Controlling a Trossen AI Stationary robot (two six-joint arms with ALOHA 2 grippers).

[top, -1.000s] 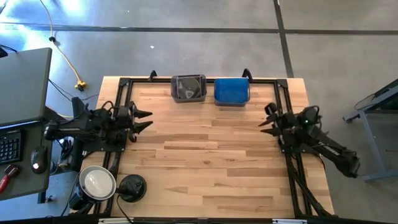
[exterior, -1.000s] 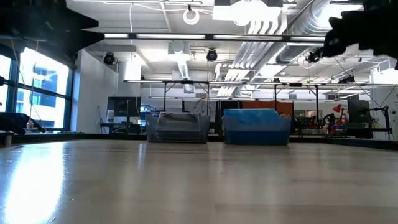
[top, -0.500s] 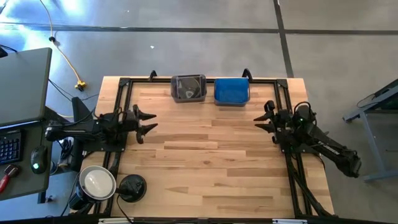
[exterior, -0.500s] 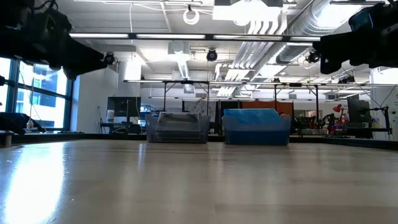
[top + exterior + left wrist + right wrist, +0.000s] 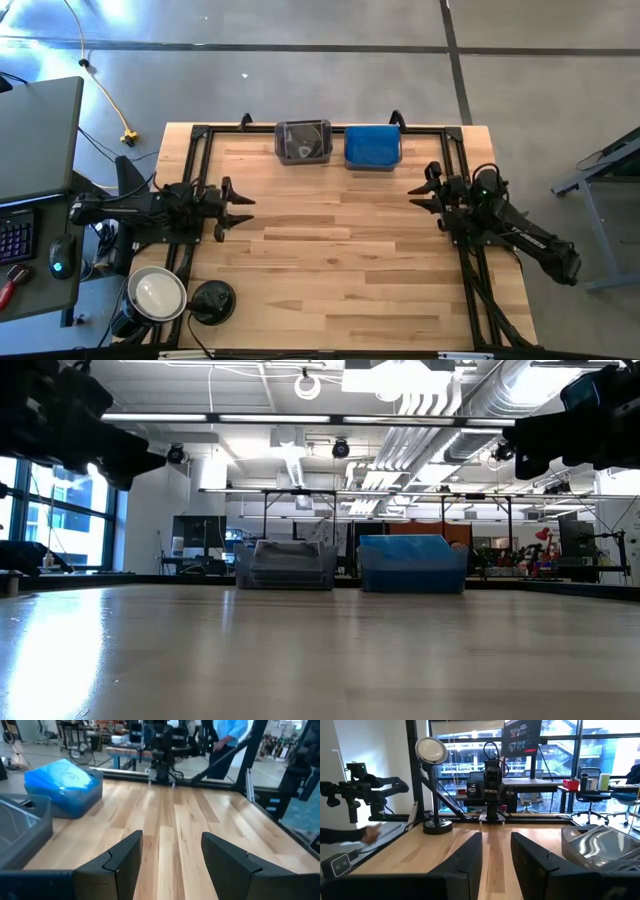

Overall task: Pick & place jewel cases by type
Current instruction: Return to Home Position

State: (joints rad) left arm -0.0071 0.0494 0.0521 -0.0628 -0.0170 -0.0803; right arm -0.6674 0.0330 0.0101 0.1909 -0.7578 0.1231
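Note:
The jewel cases lie in two tubs at the table's far edge. The grey tub (image 5: 303,142) (image 5: 286,564) (image 5: 20,825) (image 5: 600,845) holds dark or clear cases with a shiny disc showing. The other tub (image 5: 373,146) (image 5: 412,563) (image 5: 65,787) holds blue cases. My left gripper (image 5: 240,208) (image 5: 172,855) hovers open above the table's left side, pointing right. My right gripper (image 5: 418,195) (image 5: 497,852) hovers open above the right side, pointing left. Both are well short of the tubs and hold nothing.
A black frame (image 5: 195,150) runs along the table's edges. A round black disc-shaped base (image 5: 211,300) and a round lamp head (image 5: 158,293) (image 5: 431,750) sit at the near left corner. A person (image 5: 227,730) stands beyond the table; a hand (image 5: 370,834) moves by the table's near edge.
My left gripper has moved toward the table's right and slightly toward the near edge, coming lower in the low view. My right gripper has shifted a little toward the table's left and lower, then held still. The tubs and cases have stayed put.

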